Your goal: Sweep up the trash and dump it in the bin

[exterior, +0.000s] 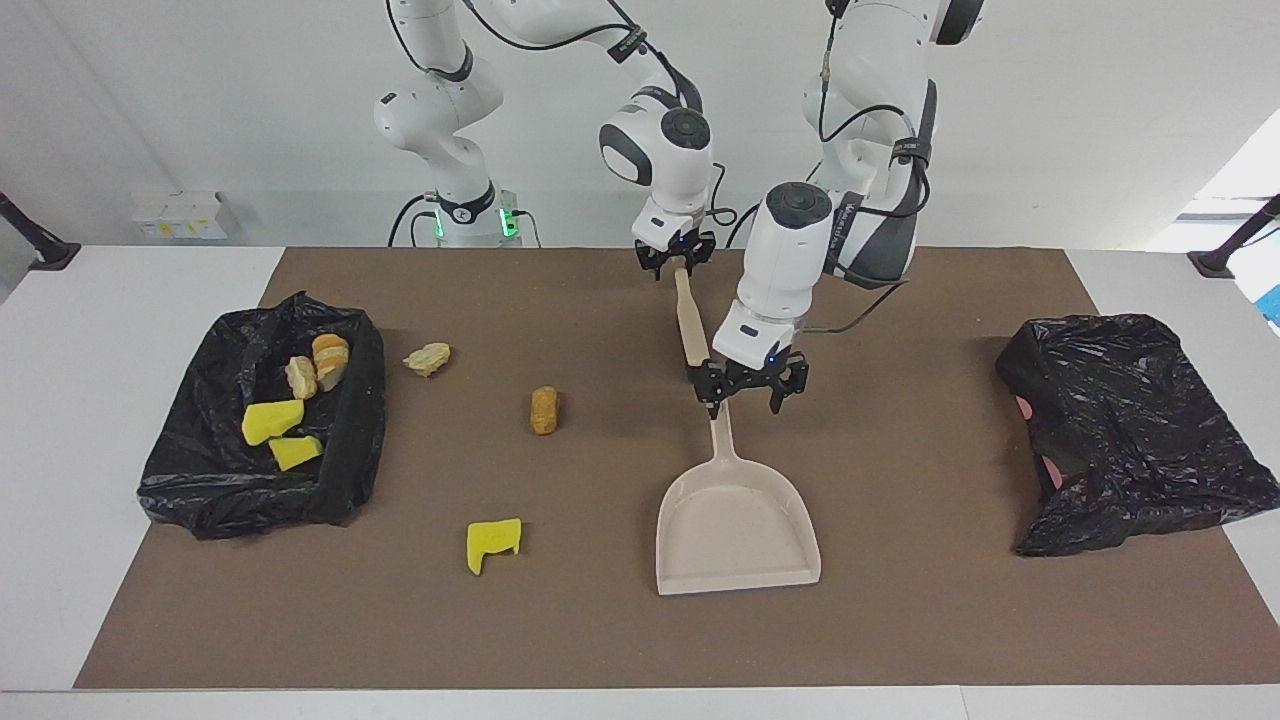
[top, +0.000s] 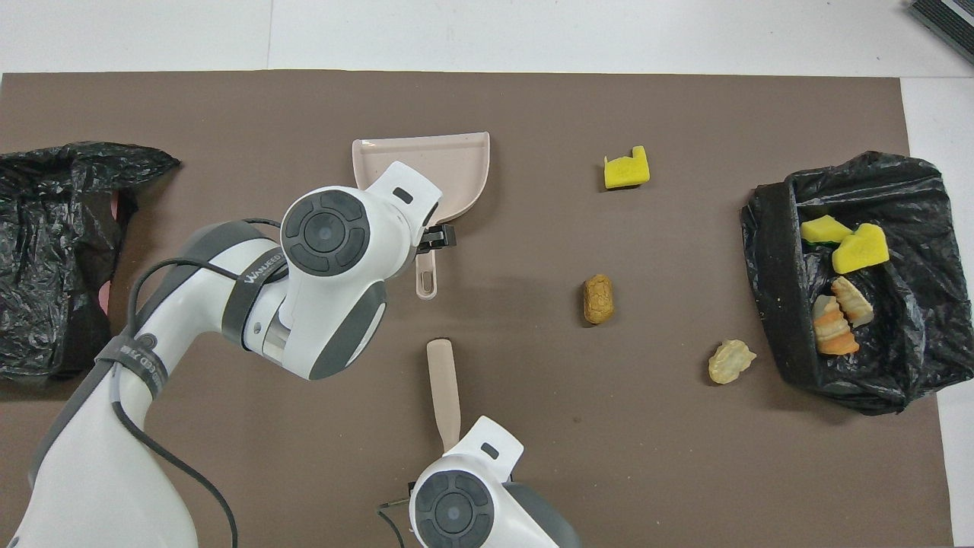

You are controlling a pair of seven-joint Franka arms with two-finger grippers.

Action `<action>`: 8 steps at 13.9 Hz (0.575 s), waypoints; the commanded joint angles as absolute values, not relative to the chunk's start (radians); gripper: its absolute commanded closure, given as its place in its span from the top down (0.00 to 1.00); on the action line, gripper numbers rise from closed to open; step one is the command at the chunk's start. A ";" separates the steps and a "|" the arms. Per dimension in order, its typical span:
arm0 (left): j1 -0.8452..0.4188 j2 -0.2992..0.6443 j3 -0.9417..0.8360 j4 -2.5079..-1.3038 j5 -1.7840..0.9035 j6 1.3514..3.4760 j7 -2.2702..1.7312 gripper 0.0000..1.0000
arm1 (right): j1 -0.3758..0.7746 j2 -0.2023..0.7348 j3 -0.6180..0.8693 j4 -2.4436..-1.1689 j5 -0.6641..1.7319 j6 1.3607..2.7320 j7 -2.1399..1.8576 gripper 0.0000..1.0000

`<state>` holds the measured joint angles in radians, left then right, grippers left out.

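Observation:
The beige dustpan (exterior: pixel 737 530) (top: pixel 456 164) lies flat mid-mat, its handle pointing toward the robots. My left gripper (exterior: pixel 745 395) (top: pixel 437 237) hangs open low over that handle, holding nothing. A beige brush (exterior: pixel 688 320) (top: pixel 444 380) lies nearer the robots; my right gripper (exterior: pixel 677 262) is closing its fingers on the handle's end. Loose trash on the mat: a yellow sponge chunk (exterior: pixel 493 543) (top: pixel 626 169), a brown lump (exterior: pixel 543 410) (top: pixel 598 298) and a pale lump (exterior: pixel 428 357) (top: pixel 731 361). The black-lined bin (exterior: pixel 350 440) (top: pixel 776 289) at the right arm's end holds several scraps.
A crumpled black bag (exterior: pixel 1130 420) (top: pixel 46 251) lies at the left arm's end of the brown mat (exterior: pixel 900 620). White table shows around the mat's edges.

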<state>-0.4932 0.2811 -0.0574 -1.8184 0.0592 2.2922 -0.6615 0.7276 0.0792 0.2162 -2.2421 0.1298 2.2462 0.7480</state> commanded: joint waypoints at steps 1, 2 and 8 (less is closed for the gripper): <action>-0.528 0.307 -0.041 -1.804 0.100 2.309 -0.689 1.00 | 0.729 0.090 0.216 -2.224 0.147 2.270 0.794 0.39; -0.529 0.307 -0.043 -1.810 0.101 2.313 -0.690 1.00 | 0.730 0.091 0.216 -2.224 0.147 2.272 0.802 0.28; -0.503 0.304 -0.044 -1.893 0.025 2.470 -0.778 1.00 | 0.718 0.011 0.215 -2.275 0.147 2.246 0.941 0.00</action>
